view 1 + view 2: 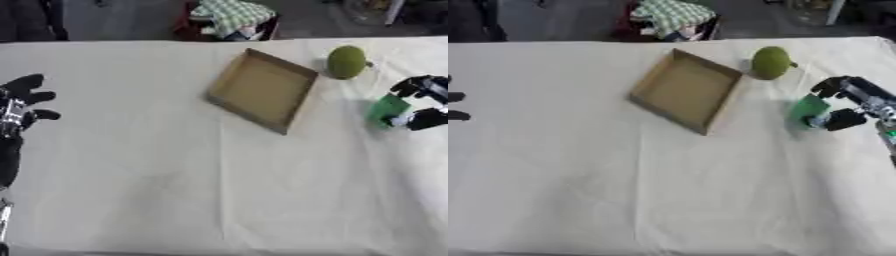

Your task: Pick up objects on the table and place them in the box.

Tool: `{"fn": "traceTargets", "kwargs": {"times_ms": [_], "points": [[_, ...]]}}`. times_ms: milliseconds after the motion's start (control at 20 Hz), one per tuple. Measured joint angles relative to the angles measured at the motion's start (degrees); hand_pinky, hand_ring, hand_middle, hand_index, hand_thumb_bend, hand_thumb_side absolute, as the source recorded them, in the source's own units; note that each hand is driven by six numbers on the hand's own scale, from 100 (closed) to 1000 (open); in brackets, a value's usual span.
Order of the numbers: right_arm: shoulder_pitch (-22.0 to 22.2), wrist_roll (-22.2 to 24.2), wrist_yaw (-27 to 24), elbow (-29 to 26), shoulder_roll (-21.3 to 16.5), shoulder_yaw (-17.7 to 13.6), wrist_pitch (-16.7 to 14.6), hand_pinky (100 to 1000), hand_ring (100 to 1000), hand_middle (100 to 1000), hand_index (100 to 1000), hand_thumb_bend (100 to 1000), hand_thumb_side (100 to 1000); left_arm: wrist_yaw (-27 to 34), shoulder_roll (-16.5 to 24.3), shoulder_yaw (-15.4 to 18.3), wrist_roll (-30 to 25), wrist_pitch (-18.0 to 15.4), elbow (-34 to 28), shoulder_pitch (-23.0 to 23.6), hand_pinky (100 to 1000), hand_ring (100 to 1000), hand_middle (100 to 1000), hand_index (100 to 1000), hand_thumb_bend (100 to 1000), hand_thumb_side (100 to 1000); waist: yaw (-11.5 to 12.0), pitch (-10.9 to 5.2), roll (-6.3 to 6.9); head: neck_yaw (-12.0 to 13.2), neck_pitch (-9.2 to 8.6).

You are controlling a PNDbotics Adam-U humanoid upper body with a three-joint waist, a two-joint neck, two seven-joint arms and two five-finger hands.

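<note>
Green and boxy, a small carton (808, 108) is sitting on the tabletop (667, 190) right of the cardboard box (684, 90), while the right hand (846, 102) is pinching its sides; it looks light and crushable, best held across flat faces.

Two head-mounted stereo eyes, looking down, sharing the table (175, 190)

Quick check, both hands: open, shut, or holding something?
Left hand: open, fingers spread, holding nothing, at the left edge.
Right hand: fingers and thumb pinch the green block.
</note>
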Motion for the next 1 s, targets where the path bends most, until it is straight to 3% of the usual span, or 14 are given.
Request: {"fn": "traceTargets", "kwargs": {"times_ms": [600,800,1000], "points": [[-0.5,-1.8,1.3,0.2,0.9,0.3,-0.5,794,723,528,760,303,125,0.1,0.0,0.0,-0.1,-0.1,0.0,0.0,599,737,793,735,149,629,0.2,0.00,0.00,0.1,0.02],[-1.0,-4.3,1.3,-2.1,0.9,0.3,-0.5,779,701,506,740,229,100,0.1,0.0,0.0,-0.1,-0.1,0.0,0.0,598,737,793,735,147,634,0.2,0.00,0.00,0.3,0.02],[-1.9,-5.3,0.7,-5.8,0.9,1.1,-0.7,779,696,502,736,223,100,0.1,0.0,0.0,-0.1,-0.1,0.0,0.0,598,737,793,734,146,634,0.2,-0.01,-0.01,0.3,0.04]]}}
